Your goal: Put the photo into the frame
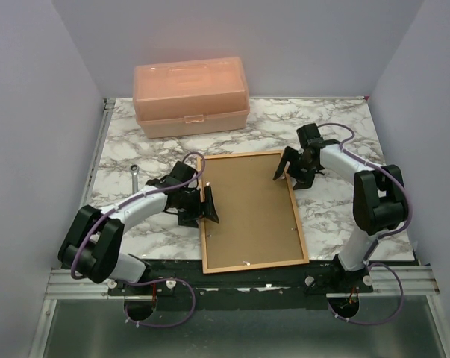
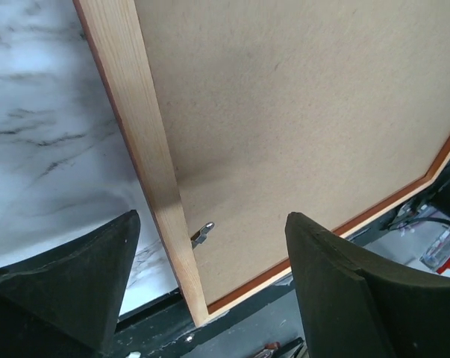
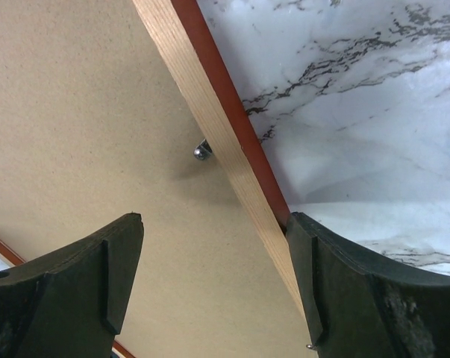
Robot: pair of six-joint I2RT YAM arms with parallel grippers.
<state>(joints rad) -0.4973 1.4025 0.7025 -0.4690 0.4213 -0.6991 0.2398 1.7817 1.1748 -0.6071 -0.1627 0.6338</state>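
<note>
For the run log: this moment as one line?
frame: back up, backing board in | photo: unseen | left end effector: open over left edge | right end effector: open over right edge

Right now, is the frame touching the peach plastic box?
Apart. The top view shows a band of bare marble table between the peach box and the far edge of the frame.

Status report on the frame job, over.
Left gripper open over frame, left rail. Right gripper open over right rail. Back side up, backing board in; photo unseen.
</note>
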